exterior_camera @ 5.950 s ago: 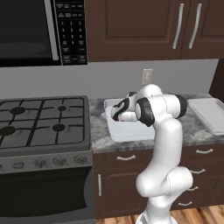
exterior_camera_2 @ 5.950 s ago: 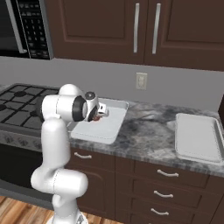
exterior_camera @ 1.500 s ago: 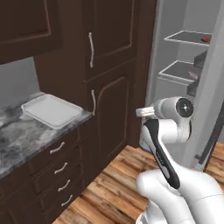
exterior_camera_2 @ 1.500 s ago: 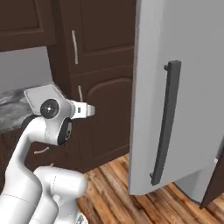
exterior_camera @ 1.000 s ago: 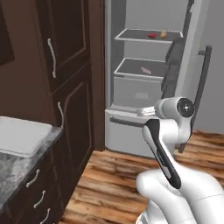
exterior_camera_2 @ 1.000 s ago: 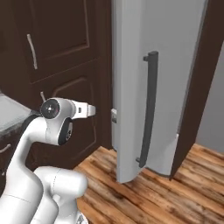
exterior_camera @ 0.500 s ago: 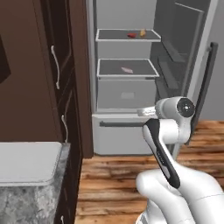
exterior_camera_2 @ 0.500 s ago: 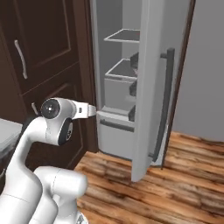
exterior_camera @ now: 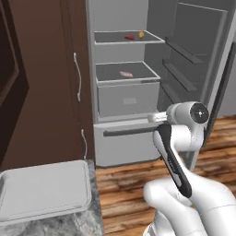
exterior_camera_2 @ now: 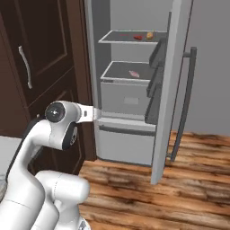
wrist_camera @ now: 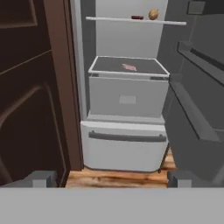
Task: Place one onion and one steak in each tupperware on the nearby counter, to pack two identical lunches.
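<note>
- Facing the open fridge (exterior_camera: 129,99), the robot is at the step of fetching food, so the base should stop square to the shelves before the arm reaches in.
- On the far left of the left base view, the tupperware (exterior_camera: 44,191) sits on the counter (exterior_camera: 60,226), close beside the base; it looks empty, so I judge that nothing is packed in this one yet.
- Next to it stands the dark cabinet (exterior_camera: 41,92), which touches the left wall of the fridge; the arm must not swing wide to that side.
- The middle shelf (exterior_camera: 126,73) carries a pink piece, probably a steak (exterior_camera: 126,73); it lies flat and alone, so a grip from above across its short side should work.
- The top shelf (exterior_camera: 129,38) carries a dark red piece (exterior_camera: 130,37) and, just beside it, a round onion (exterior_camera: 141,34); the red piece may be a second steak, but it is too small to tell.
- The onion is round and can roll, so the closing should be centred and slow.
- The gripper (exterior_camera: 154,118) hangs in front of the lower drawer (exterior_camera: 126,131), with its tips (wrist_camera: 41,178) spread fully apart and holding nothing; it needs to rise to shelf height.
- On the right, the door (exterior_camera_2: 168,81) stands open with bins on its inner side; the elbow should stay away from them.
</note>
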{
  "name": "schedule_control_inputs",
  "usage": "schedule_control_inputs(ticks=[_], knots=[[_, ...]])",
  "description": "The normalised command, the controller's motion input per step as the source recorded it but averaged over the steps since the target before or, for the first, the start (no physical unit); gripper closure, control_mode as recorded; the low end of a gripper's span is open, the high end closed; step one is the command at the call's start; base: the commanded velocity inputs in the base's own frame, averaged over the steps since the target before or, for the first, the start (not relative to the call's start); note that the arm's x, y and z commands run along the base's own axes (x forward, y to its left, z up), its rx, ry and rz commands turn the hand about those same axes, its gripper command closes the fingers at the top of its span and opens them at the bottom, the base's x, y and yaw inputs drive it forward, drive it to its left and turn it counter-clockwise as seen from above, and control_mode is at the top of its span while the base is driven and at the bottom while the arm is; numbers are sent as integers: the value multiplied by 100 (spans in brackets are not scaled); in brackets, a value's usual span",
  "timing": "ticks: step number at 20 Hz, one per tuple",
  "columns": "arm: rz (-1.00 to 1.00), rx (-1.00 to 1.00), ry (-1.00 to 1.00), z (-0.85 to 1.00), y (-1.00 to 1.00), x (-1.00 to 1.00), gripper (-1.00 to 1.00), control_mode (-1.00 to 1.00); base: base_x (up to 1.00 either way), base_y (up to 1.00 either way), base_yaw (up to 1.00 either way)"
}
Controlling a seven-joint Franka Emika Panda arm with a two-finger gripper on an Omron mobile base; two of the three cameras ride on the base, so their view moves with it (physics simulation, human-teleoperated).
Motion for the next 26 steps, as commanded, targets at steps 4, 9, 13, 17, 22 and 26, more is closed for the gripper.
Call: schedule_control_inputs(ticks=[4, 9, 13, 17, 22, 26], knots=[[0, 0, 0, 0, 0, 0, -100, 100, 34, 20, -10], [0, 0, 0, 0, 0, 0, -100, 100, 49, -2, -1], [0, 0, 0, 0, 0, 0, -100, 100, 67, 0, 0], [0, 0, 0, 0, 0, 0, -100, 100, 85, -4, 0], [0, 0, 0, 0, 0, 0, -100, 100, 83, -8, 0], [0, 0, 0, 0, 0, 0, -100, 100, 66, -20, -3]])
